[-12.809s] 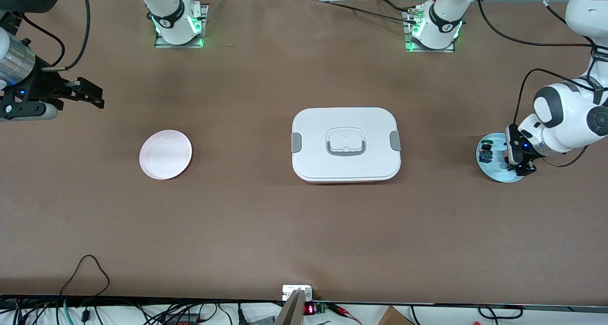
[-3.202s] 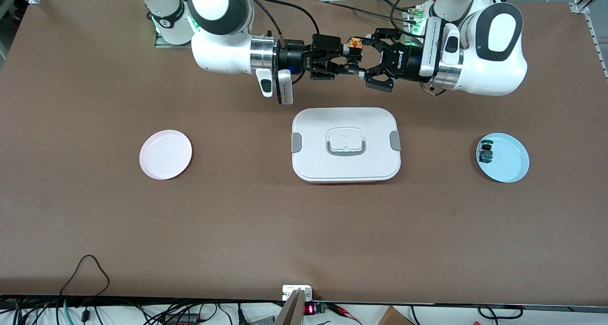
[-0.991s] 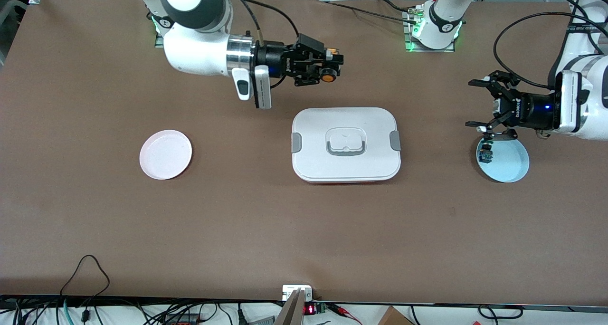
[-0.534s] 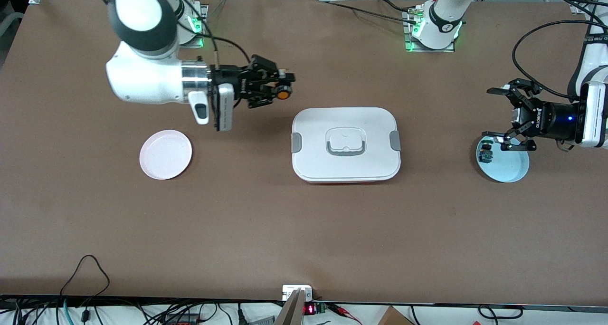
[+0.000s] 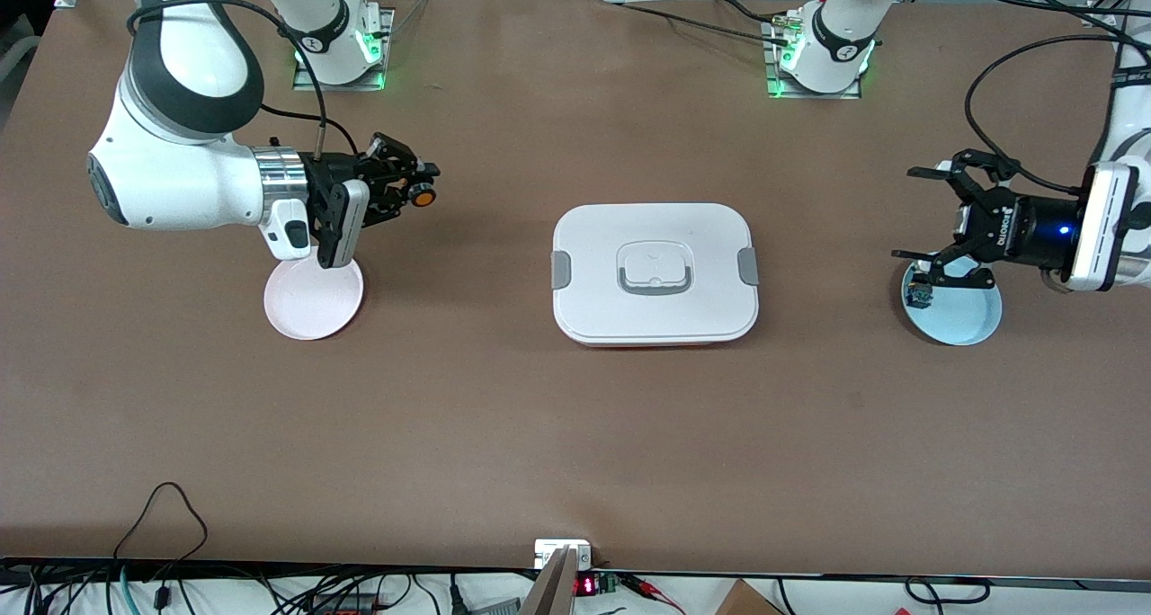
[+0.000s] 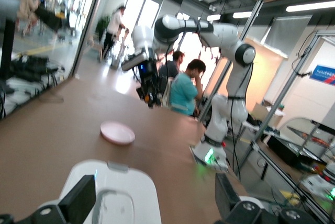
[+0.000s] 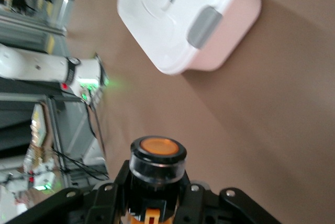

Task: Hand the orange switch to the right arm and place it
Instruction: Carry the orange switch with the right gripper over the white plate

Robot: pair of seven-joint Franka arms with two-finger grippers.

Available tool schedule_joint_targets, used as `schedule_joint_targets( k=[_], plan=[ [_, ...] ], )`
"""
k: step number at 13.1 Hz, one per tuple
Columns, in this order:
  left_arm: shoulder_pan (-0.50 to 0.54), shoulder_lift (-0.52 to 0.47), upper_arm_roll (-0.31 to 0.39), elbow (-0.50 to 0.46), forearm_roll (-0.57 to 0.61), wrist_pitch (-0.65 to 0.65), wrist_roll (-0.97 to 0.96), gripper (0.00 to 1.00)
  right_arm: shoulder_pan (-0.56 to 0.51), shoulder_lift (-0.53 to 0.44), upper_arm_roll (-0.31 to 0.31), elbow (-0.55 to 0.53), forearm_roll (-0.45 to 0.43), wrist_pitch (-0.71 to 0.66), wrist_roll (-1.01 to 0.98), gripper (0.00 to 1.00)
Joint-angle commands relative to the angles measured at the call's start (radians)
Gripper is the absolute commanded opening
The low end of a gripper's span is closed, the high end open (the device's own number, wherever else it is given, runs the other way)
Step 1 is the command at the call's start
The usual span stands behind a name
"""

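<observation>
1. Front view: the right gripper (image 5: 409,186) is clamped on the orange switch (image 5: 421,197), up in the air over bare table (image 5: 575,435) just beside the pink plate (image 5: 314,305); the switch's orange cap points toward the white box (image 5: 655,273).
2. Right wrist view: the switch (image 7: 157,164) sits pinched between the black fingers (image 7: 104,195), its cap sticking out past their tips, with the box (image 7: 183,22) farther off.
3. The left gripper (image 5: 940,228) hangs with its claws spread wide, holding nothing, over the edge of the blue plate (image 5: 967,314).
4. A green-capped switch (image 5: 919,289) lies on that blue plate, under the left gripper.
5. Left wrist view: the spread fingertips (image 6: 78,203) frame the box (image 6: 120,198).
</observation>
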Motion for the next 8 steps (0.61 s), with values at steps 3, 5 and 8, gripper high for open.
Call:
schedule_joint_targets(
  k=[3, 5, 8],
  plan=[
    [-0.324, -0.215, 0.339, 0.052, 0.345, 0.017, -0.22, 1.0, -0.073, -0.015, 0.017, -0.012, -0.381, -0.001, -0.098, 0.0],
    [-0.41, -0.257, 0.399, 0.046, 0.48, 0.077, -0.297, 1.0, -0.091, -0.01, 0.017, -0.017, -0.528, 0.045, -0.17, 0.0],
    [-0.521, -0.277, 0.445, 0.04, 0.706, 0.248, -0.379, 1.0, -0.114, -0.001, 0.017, -0.063, -0.696, 0.192, -0.239, 0.0]
  ],
)
